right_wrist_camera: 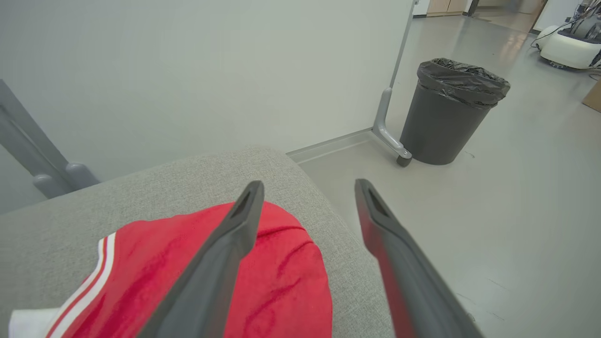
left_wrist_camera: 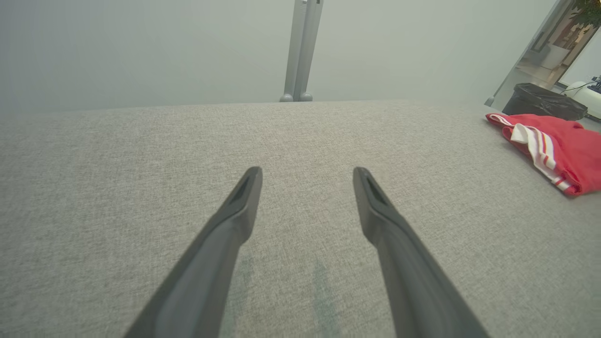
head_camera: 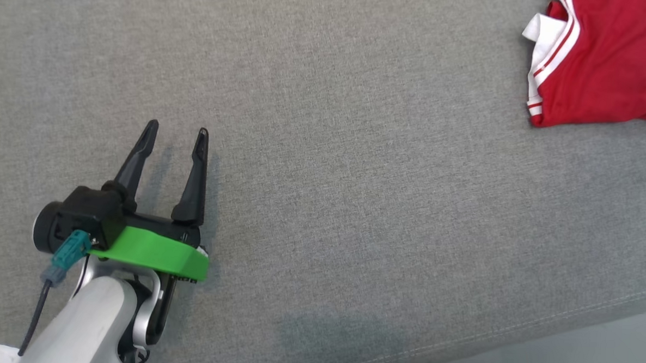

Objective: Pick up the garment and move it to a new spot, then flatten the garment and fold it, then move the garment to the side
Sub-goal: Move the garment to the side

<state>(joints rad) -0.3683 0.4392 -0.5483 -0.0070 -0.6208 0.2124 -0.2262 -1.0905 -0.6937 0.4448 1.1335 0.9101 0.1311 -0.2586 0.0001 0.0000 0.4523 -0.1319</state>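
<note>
The red garment with white striped trim is lying bunched at the far right corner of the grey cushion, running off the head view's edge so its long axis cannot be told. The right gripper is hanging close over it, fingers spread and gripping nothing, one finger crossing the red cloth. The left gripper is waiting well apart to the garment's left, likewise spread and empty, so the right arm is looking the nearer for any further move.
</note>
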